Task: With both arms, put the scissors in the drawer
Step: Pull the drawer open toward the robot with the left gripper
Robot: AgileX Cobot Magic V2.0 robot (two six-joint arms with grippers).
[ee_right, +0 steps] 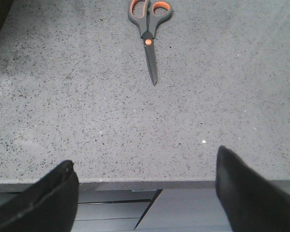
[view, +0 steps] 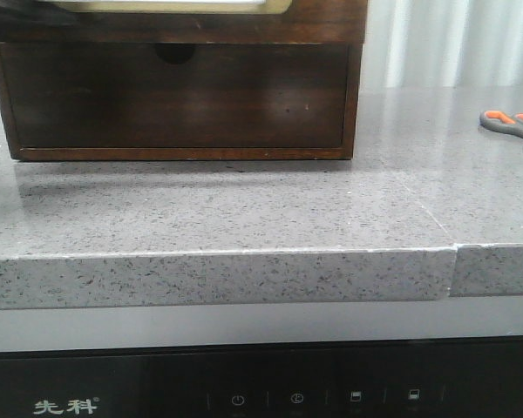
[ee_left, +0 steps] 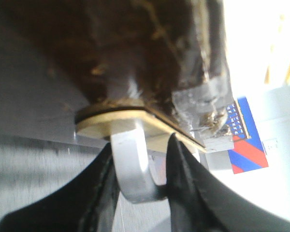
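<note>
The scissors (view: 511,123), grey with orange-lined loops, lie flat on the grey counter at the far right. In the right wrist view the scissors (ee_right: 149,29) lie ahead of my right gripper (ee_right: 144,157), blades pointing toward it. That gripper is open and empty, with its fingers wide apart over the counter's front edge. The drawer (view: 327,19) with the cream-bordered panel is cut off at the top of the front view. My left gripper (ee_left: 141,142) has its pale fingertip hooked in the drawer's half-round notch, which has a cream edge in the dark wood front (ee_left: 111,48).
The wooden cabinet stands at the back left of the speckled counter (view: 244,218). Its lower drawer front (view: 174,96) is plain dark wood with a half-round notch. An appliance panel (view: 261,392) sits below the counter edge. A red and blue box (ee_left: 246,140) shows beside the cabinet.
</note>
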